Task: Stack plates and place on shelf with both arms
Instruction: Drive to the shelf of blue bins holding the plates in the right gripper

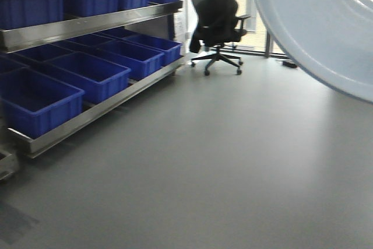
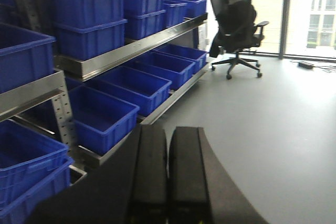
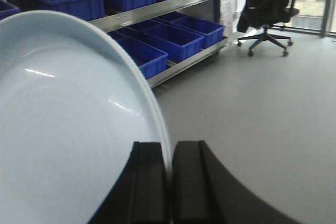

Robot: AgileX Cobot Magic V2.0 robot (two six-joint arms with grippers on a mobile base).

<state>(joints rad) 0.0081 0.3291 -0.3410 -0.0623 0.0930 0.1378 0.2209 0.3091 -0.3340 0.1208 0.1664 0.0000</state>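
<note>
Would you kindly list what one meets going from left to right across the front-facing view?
Blue crates → chair → plate

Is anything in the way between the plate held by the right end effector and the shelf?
Only bare floor lies between the plate in the right end effector and the shelf, but blue crates fill the shelf levels in view.
</note>
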